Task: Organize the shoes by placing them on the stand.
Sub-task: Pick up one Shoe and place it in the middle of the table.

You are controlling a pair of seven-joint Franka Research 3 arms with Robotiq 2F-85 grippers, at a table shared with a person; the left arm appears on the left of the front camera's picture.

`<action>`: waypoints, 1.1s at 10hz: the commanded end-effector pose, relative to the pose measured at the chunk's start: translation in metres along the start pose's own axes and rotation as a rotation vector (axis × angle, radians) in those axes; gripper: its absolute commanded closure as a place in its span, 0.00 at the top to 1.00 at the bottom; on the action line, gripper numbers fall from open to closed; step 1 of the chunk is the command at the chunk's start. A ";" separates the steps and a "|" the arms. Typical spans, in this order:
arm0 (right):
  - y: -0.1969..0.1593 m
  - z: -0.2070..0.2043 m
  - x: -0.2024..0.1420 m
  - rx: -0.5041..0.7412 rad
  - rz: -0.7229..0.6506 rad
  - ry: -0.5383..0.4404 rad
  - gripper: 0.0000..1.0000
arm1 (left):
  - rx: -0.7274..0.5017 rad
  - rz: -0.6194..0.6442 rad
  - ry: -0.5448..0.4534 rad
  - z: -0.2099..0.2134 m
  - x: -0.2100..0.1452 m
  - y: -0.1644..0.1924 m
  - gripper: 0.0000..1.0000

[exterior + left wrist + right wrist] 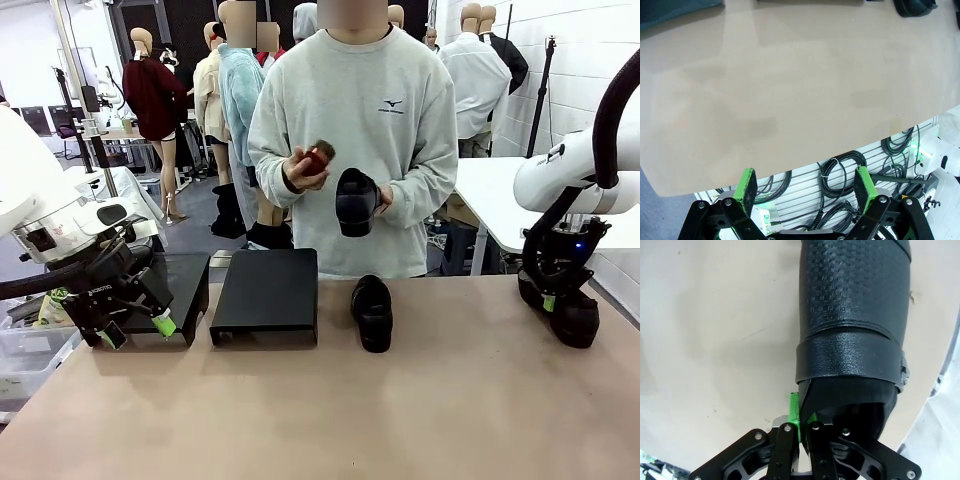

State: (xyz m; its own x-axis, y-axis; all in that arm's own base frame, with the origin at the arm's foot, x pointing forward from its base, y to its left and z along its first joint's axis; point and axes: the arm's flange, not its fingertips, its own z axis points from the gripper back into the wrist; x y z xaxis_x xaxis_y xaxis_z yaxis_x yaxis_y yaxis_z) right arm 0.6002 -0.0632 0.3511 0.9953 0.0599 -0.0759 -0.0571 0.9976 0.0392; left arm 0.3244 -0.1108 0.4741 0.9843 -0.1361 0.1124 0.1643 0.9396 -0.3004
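Note:
One black shoe lies on the table, just right of the black stand. A second shoe sits at the table's right edge with my right gripper shut on it. In the right wrist view the gripper pinches the collar of this textured shoe. The person holds a third shoe in one hand and a small reddish-brown object in the other. My left gripper hangs open and holds nothing at the left, in front of a second black stand piece. Its jaws stand wide over the table's near edge.
A clear plastic bin sits off the table's left side. Coiled cables hang below the near table edge. A shoe shows at the top of the left wrist view. A white table stands behind at the right.

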 end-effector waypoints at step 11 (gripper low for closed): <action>0.144 0.053 -0.124 -0.189 -0.082 0.007 0.00 | 0.002 0.004 -0.001 0.001 0.000 0.000 1.00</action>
State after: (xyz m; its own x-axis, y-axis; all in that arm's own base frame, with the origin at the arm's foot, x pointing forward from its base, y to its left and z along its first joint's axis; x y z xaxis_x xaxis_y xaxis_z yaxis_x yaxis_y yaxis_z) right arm 0.4837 0.0641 0.4158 0.9980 0.0118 -0.0622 -0.0183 0.9943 -0.1053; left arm 0.3244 -0.1110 0.4742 0.9842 -0.1365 0.1127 0.1647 0.9397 -0.2996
